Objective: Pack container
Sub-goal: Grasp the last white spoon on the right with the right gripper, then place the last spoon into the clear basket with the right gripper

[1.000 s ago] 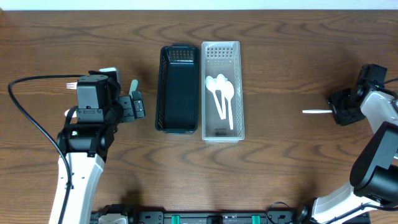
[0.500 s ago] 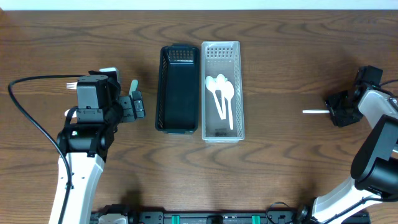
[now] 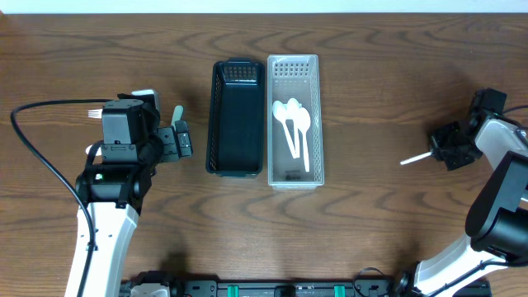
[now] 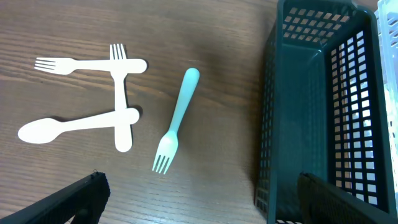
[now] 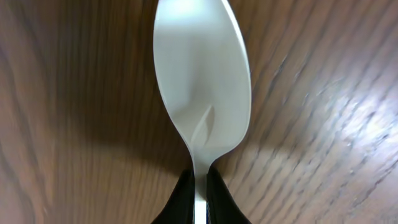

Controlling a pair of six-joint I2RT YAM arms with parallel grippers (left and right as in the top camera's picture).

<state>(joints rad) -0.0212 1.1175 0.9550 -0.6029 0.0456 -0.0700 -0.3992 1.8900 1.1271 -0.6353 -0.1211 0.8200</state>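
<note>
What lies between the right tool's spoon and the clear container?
Nothing: the overhead view shows only bare table between the spoon, held in the right tool, and the clear container.

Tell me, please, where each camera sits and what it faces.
Overhead: above the table, facing straight down on black basket, clear container, left arm, right arm.
Left wrist: on the left arm, facing down at teal fork and basket; open fingertips below.
Right wrist: close on the white spoon pinched in the right gripper.
Shared: overhead and right wrist both show that spoon.
</note>
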